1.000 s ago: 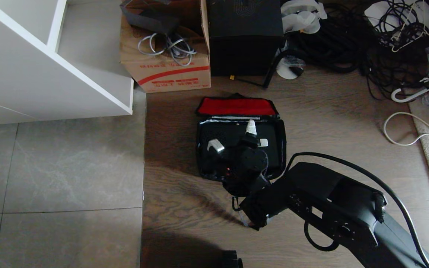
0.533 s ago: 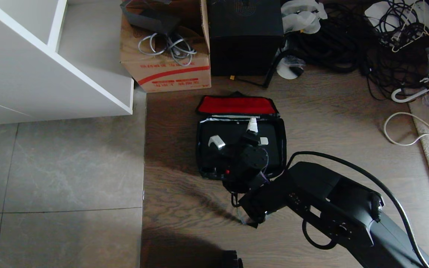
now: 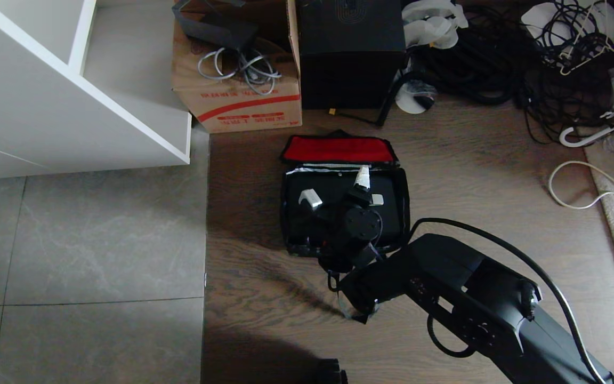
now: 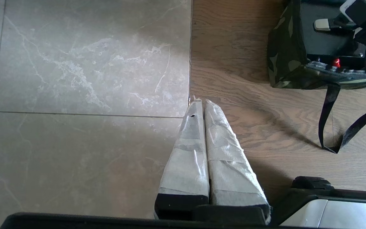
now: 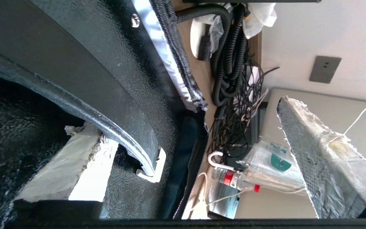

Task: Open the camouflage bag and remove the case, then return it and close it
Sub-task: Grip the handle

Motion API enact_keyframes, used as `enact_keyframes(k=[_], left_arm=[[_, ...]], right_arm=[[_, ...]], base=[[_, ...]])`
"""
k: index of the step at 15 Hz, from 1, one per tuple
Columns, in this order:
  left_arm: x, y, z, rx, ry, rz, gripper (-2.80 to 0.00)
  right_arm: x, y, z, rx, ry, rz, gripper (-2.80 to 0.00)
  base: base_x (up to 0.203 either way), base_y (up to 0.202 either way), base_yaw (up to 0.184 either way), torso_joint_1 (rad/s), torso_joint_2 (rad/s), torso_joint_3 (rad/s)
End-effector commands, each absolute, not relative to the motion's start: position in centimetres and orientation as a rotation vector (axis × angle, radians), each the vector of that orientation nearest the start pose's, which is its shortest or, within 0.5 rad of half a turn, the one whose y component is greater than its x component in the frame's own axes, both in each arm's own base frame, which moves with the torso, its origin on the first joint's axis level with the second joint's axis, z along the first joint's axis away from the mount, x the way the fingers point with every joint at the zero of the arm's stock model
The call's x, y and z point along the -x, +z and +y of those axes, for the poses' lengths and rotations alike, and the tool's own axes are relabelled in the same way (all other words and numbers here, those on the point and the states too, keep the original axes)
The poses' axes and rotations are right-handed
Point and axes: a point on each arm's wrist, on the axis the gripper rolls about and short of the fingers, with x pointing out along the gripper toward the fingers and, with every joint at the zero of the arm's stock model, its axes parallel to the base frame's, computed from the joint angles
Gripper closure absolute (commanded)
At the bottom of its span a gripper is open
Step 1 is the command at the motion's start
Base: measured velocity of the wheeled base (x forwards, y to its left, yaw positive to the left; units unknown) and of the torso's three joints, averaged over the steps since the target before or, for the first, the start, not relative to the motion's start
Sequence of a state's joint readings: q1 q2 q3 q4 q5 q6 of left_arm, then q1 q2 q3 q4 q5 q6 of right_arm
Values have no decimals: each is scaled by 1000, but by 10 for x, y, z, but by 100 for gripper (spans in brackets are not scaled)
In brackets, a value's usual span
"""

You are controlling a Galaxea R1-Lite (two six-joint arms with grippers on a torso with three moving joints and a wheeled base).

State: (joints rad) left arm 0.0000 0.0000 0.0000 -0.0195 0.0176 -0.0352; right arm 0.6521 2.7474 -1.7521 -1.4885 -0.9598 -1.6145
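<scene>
With the soft green-camouflage fabric bag (image 3: 345,202) already unzipped and its red-lined flap folded back beyond the right gripper (image 3: 336,189), the flat black rectangular case (image 3: 333,188) lies inside directly beneath the widely spread, empty jaws, leaving removal, return and closing outstanding, while the left gripper (image 4: 201,105) hangs pressed together, idle.

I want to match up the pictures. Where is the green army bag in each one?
Head view: the bag lies open on the wood floor in the middle, under the right gripper.
Left wrist view: the bag's green side shows in the top right corner.
Right wrist view: only its zip edge shows, running down from the top middle.
Shared landmark: the black case inside it.
</scene>
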Motion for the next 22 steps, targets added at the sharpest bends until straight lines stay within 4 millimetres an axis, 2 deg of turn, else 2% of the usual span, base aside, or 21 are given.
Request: enact_keyframes(k=[1,3,4,5,17,22], left_arm=[[22,75,0,35,17,-11,0],[22,75,0,37,18,-11,0],[22,75,0,37,17,-11,0],[22,75,0,37,17,-11,0],[22,75,0,37,17,-11,0],[22,75,0,37,18,-11,0]], right_arm=[[-426,47,297,1241,-491,-5,-280],[-427,43,296,1246,-490,1,-280],[-427,41,295,1251,-488,5,-95],[-426,39,295,1256,-485,9,0],[-423,28,297,1228,-482,-3,0],[-409,32,310,1185,-441,-31,0]], base=[[0,0,0,0,0,0],[0,0,0,0,0,0],[0,0,0,0,0,0],[0,0,0,0,0,0],[0,0,0,0,0,0],[0,0,0,0,0,0]])
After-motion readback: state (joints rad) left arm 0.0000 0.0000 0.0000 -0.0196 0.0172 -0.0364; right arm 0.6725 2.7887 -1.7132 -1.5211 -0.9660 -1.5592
